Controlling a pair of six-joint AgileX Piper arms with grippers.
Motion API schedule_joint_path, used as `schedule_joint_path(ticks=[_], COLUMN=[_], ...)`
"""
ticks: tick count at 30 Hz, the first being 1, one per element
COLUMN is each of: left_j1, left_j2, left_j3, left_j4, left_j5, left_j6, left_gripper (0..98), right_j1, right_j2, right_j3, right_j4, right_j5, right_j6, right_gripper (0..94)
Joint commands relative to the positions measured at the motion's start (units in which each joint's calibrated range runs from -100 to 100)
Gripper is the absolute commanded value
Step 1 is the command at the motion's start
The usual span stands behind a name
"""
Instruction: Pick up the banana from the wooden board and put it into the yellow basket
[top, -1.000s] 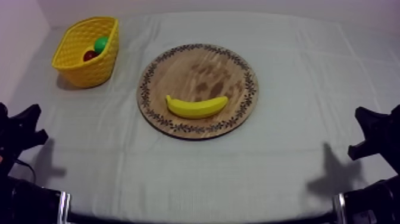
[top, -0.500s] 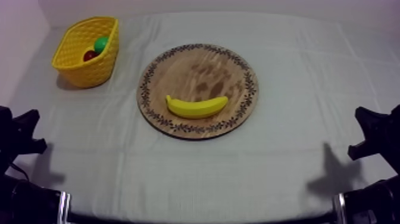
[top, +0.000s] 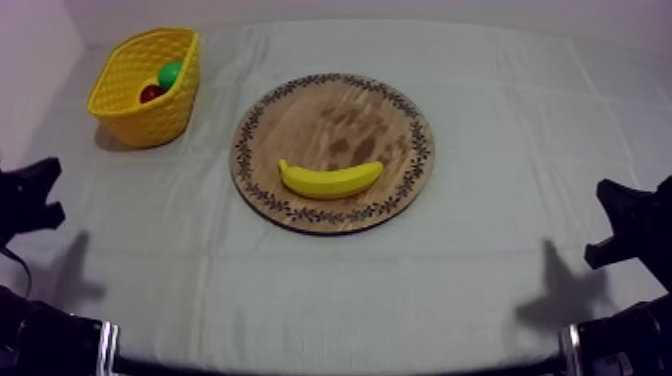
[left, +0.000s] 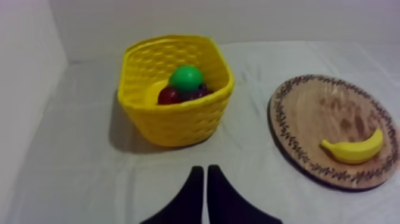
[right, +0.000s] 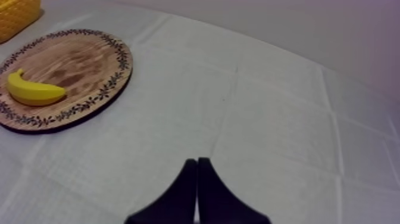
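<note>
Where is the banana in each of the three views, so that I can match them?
Top view: banana on the wooden board's near half, right of the yellow basket.
Left wrist view: on the board beside the basket.
Right wrist view: on the board, basket corner beyond.
Shared landmark: the board's patterned rim.

Probably a lab — cloth-covered table (top: 480, 250), bare wall (left: 268, 18).

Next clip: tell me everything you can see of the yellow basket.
The yellow basket looks like moulded plastic, with a woven lattice pattern on its walls and a smooth rim. It stands upright and open-topped on the cloth at the table's left side, apart from the wooden board. Inside lie a green round fruit, a small red fruit and something dark I cannot make out.
</note>
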Motion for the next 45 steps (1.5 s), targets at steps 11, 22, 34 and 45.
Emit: schedule_joint_path(ticks=[11,22,34,45], left_j1=[10.7,12.4,19.1,25.3], left_j2=[34.1,55.1,70.9,81.2], left_j3=[-29.1,-63.7,-81.3,-79.8], left_j4=[-8.85,-2.44,-3.32,-5.15], left_j5=[1.7,14.5,19.1,21.4], left_j6=[8.7,-0.5,-5.1,-7.3], left_gripper=[0.0,0.0,0.0,0.0], right_j1=[0.0,0.0,0.0,0.0], right_j2=[0.0,0.0,0.0,0.0], right_j3=[0.0,0.0,0.0,0.0], right_j4=[0.0,0.0,0.0,0.0], right_j5=[0.0,0.0,0.0,0.0], right_j6=[0.0,0.0,0.0,0.0], right_gripper=[0.3,0.3,0.3,0.3])
